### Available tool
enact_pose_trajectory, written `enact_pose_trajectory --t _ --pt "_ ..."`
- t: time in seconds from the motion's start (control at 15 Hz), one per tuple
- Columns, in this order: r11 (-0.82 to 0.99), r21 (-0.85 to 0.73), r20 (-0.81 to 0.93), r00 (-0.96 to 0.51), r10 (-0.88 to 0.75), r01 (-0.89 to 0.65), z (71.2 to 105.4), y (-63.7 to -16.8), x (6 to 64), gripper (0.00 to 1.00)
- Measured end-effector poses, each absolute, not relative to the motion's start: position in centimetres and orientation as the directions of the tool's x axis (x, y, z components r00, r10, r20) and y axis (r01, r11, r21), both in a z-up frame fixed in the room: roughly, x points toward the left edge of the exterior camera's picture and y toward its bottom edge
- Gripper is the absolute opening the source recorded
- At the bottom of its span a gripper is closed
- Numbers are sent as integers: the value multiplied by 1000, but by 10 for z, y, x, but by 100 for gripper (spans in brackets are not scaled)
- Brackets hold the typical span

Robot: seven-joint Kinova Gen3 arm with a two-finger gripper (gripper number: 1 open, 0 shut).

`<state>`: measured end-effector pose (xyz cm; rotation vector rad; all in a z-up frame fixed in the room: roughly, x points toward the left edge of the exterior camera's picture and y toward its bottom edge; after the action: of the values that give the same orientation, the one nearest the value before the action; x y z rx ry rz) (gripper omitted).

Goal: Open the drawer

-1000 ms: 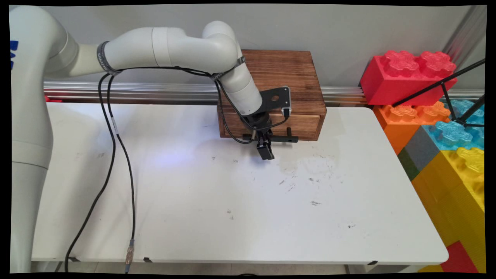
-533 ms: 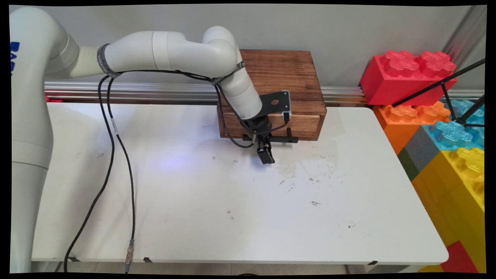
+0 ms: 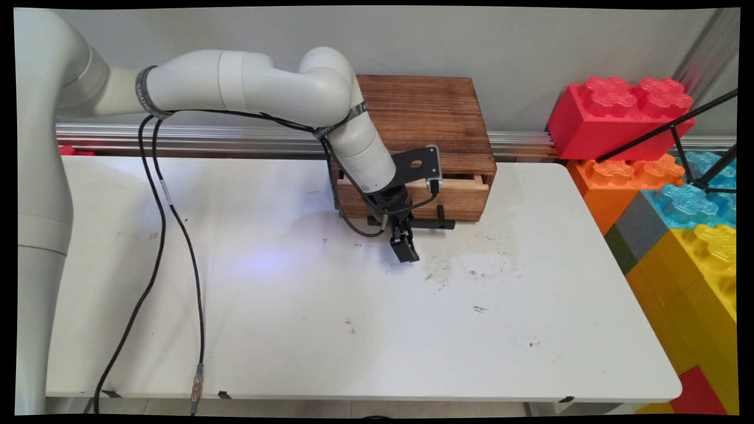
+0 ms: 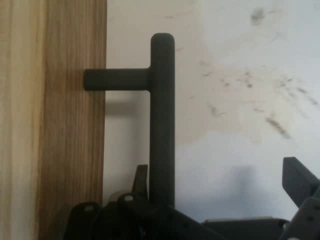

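A dark wooden box (image 3: 430,112) stands at the table's far edge, its drawer (image 3: 465,203) pulled out a little so a pale inner rim shows. A black bar handle (image 3: 439,224) runs along the drawer front. My gripper (image 3: 405,247) points down at the handle's middle. In the hand view the handle (image 4: 162,115) stands off the drawer front (image 4: 65,125) on a post. My gripper (image 4: 220,175) is open. One finger (image 4: 141,180) sits between the bar and the wood, touching the bar; the other finger (image 4: 300,182) is far off over the table.
The white table (image 3: 353,330) bears scuff marks in front of the box. Large red, orange, blue and yellow toy blocks (image 3: 665,176) are stacked past the right edge, with a black tripod leg (image 3: 665,126) across them. Black cables (image 3: 171,235) hang from the arm at left.
The drawer has slid out of the box toward the near side, showing its pale rim. The gripper and the handle have moved the same way together.
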<state>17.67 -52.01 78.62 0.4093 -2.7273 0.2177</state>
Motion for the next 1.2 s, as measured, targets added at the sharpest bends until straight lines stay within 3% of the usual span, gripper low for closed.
enact_pose_trajectory --t 1.2 --pt "952 -30 434 -862 -261 -303 782 -430 166 100"
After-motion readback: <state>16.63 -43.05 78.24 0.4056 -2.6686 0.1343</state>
